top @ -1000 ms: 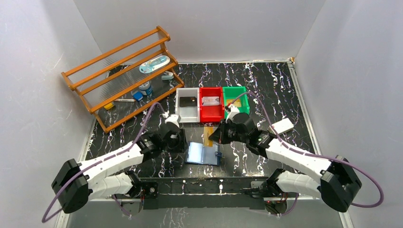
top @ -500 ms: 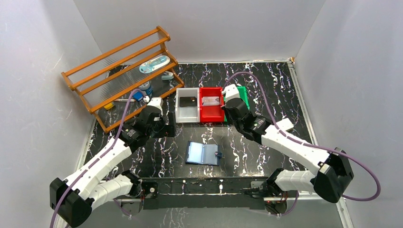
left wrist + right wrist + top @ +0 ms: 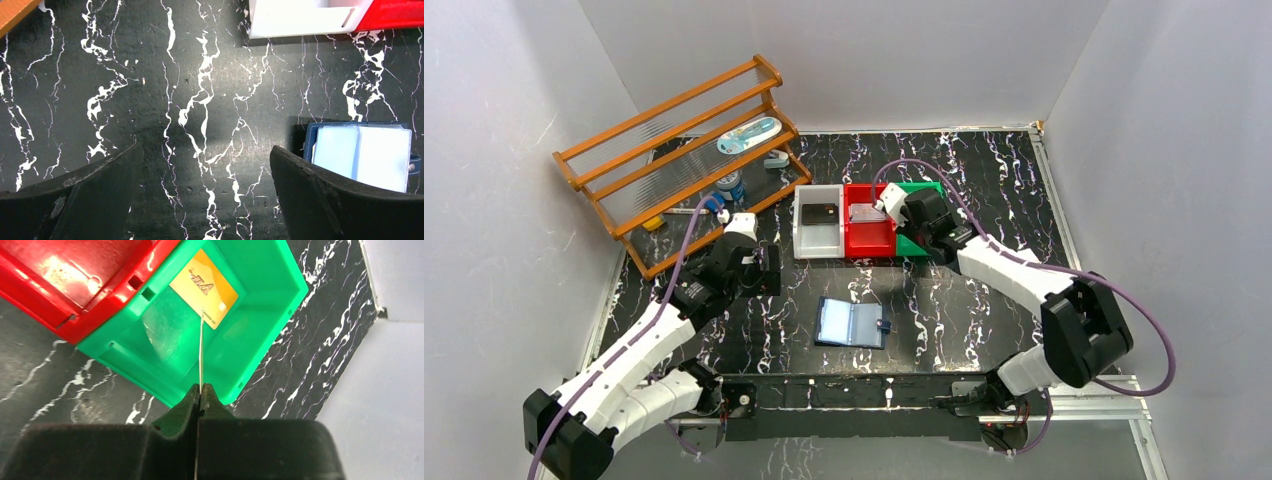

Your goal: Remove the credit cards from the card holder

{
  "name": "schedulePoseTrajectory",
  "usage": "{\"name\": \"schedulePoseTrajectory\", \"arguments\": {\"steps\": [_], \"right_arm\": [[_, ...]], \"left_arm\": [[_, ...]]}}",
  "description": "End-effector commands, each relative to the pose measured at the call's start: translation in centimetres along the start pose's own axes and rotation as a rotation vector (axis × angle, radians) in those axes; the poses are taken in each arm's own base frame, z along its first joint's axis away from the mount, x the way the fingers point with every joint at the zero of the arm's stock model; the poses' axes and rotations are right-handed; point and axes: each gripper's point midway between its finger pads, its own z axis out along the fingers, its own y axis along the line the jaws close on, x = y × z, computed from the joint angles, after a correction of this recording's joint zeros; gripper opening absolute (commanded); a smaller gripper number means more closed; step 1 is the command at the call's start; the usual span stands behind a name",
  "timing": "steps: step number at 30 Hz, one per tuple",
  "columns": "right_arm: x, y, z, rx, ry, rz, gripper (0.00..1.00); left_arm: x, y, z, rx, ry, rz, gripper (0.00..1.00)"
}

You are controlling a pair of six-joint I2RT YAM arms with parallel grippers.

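I had my left arm [image 3: 649, 335] stretched forward with the left gripper [image 3: 204, 150] spread wide and facing down, while my right arm [image 3: 1014, 275] reached far ahead, the right gripper [image 3: 200, 388] pinched tight on a thin credit card [image 3: 201, 347] held edge-on.

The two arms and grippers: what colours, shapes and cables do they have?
Both the left arm and the right arm have white links with bulky black joints, and a purple cable loops along each. The left gripper and the right gripper are black, each with two thick, wedge-shaped fingers.
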Motion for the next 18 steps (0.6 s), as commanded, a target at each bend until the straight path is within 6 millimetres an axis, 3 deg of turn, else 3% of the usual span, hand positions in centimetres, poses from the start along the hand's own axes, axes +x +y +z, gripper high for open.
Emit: {"name": "schedulePoseTrajectory", "arguments": {"steps": [1,10,14,18], "right_arm": [[-4.2,-2.4,0.6,-0.03,-0.134,-0.169,0.0],[-3.2,-4.0,3.9,-0.019,-0.07,-0.335,0.0],[-3.3,-4.9,4.9,-0.018,-0.101,-0.337,0.0],[-4.5,-4.5,5.4,-0.053,-0.176,-0.373,0.0]], "left_arm": [[-0.8,1.0,-0.6,-0.033,-0.058,-0.01,0.98],[-1.0,1.1,-0.8,-0.031,-0.072,-0.016,0.99],[-0.8,1.1,-0.4,-0.047,-0.051,-0.011,0.98],[-0.7,0.9,-0.2,-0.039,-0.037,-0.002,0.98]]}}
